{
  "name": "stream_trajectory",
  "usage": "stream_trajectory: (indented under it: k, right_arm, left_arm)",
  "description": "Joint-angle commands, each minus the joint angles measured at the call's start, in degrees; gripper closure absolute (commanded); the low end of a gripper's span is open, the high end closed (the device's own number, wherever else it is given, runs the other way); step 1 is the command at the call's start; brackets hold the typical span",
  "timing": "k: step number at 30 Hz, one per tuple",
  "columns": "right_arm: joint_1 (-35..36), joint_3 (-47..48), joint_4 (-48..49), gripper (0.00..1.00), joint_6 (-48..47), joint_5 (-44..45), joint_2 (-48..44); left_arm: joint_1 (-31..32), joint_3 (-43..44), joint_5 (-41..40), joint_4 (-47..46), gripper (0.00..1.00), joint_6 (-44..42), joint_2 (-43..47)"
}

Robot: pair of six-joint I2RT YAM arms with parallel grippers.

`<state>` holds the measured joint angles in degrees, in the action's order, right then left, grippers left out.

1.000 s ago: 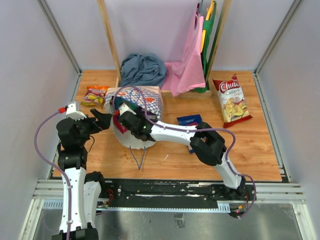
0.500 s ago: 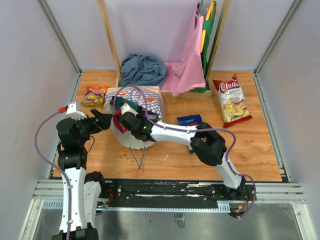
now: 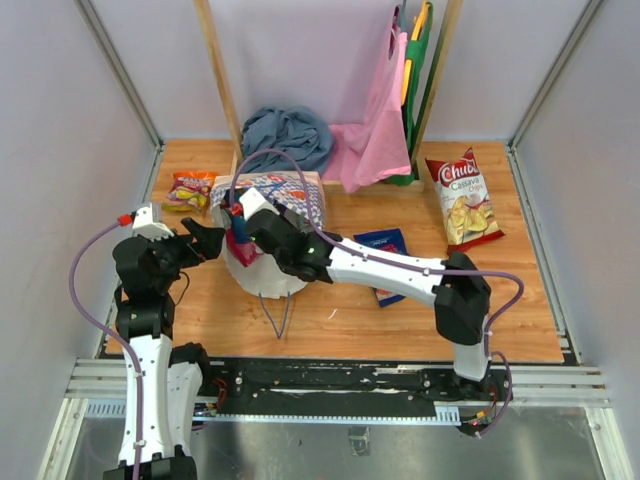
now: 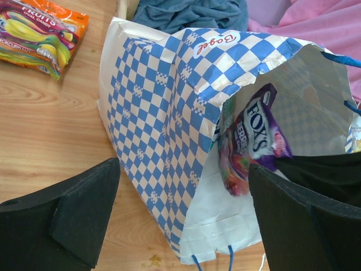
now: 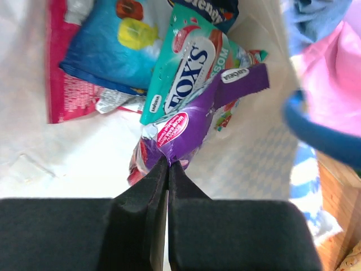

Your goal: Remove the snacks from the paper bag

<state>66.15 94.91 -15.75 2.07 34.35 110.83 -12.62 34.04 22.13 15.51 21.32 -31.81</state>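
Note:
The cream paper bag (image 3: 285,200) with blue-and-white checks lies on its side, mouth toward me; it also fills the left wrist view (image 4: 158,113). My right gripper (image 5: 167,165) is at the mouth of the bag (image 5: 67,152), shut on the edge of a small purple Fox's packet (image 5: 194,116), which also shows in the left wrist view (image 4: 260,132). A teal Fox's packet (image 5: 186,65), a light blue bag (image 5: 110,45) and a magenta bag (image 5: 56,90) lie deeper inside. My left gripper (image 3: 207,240) is open and empty, just left of the bag.
The red-and-white Chuds bag (image 3: 462,198) lies at the right, a dark blue bag (image 3: 383,243) beside my right arm, an orange packet (image 3: 188,190) left of the paper bag. Grey-blue cloth (image 3: 287,138), pink cloth bag (image 3: 375,130) and a wooden frame (image 3: 220,85) stand behind.
My right gripper has drawn back and up toward the bag's mouth with the purple packet, and its elbow has swung right. The left arm has not moved.

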Motion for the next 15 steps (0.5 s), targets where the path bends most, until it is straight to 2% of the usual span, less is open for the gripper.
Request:
stream_trajectory:
  k: [1,7,15]
  right_arm:
    - [2.43,0.24,-0.3,0.99,-1.53,-2.83,-6.29]
    - [4.5,-2.02,-0.6,0.99,-1.18,-7.96,-13.72]
    - [4.46,-10.12,0.12,0.99,1.98,-24.55,-27.19]
  left_arm:
    - [0.23,-0.58,0.55,-1.73,0.0,0.2,0.44]
    - [0.23,-0.59,0.62,-1.71,0.0,0.19,0.52]
    - [0.23,-0.68,0.75,-1.83,0.0,0.18,0.58]
